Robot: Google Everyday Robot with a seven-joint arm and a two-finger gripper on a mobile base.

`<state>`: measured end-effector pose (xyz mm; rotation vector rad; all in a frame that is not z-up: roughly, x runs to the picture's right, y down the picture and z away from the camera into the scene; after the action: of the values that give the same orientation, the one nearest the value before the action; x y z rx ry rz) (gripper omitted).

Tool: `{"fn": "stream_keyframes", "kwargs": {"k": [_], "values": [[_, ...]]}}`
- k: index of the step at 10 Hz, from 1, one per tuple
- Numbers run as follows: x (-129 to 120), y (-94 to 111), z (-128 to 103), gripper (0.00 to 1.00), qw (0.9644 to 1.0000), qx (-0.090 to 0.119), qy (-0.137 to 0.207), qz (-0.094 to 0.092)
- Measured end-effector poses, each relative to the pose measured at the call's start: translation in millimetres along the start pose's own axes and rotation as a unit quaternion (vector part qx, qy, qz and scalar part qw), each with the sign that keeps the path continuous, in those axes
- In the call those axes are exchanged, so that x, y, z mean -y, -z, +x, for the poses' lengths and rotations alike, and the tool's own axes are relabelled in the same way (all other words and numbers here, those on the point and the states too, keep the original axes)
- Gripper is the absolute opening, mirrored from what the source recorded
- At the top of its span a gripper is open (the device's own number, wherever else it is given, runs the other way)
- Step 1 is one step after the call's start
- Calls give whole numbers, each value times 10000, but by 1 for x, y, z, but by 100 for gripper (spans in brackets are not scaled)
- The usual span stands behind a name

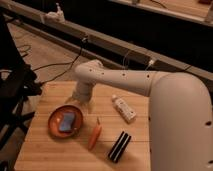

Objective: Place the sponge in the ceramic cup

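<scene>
- The white arm (150, 85) is being reached in from the right across the back of the table, and much of the right side of the view is being filled by it.
- The wooden table (60, 155) is being used as the work surface, with its pale planks running left to right.
- A dim room is being seen behind it: a bare floor (50, 50) crossed by dark cables, and a long rail (115, 47) running along the back.
- A black chair (15, 90) is being seen just beside the table's left edge.
- The orange plate (52, 122) is being seen front-left on the table.
- A white bottle (123, 108) is being seen lying flat to the right of the gripper; the marks on it cannot be read.
- A black ribbed block (120, 146) is being seen near the front edge.
- A carrot (95, 135) is being seen lying between plate and block, apart from both.
- The sponge (66, 121) is being carried by the plate, flat in its middle and untouched.
- The gripper (86, 104) is being held well above the table near the plate's back rim, with its fingers parted and nothing gripped.
- The cup cannot be made out; the table behind the plate is being blocked by the wrist.
</scene>
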<state>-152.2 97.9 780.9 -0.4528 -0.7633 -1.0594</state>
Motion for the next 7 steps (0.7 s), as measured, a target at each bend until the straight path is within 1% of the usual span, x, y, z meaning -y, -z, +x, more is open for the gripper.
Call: {"fn": "stream_keyframes", "kwargs": {"k": [2,3,7], "values": [[26,-9,-12,80,9994,112,329,28],[39,-13,-19,80,9989,164,426,50],[41,-13,-20,80,9989,175,442,50]]}}
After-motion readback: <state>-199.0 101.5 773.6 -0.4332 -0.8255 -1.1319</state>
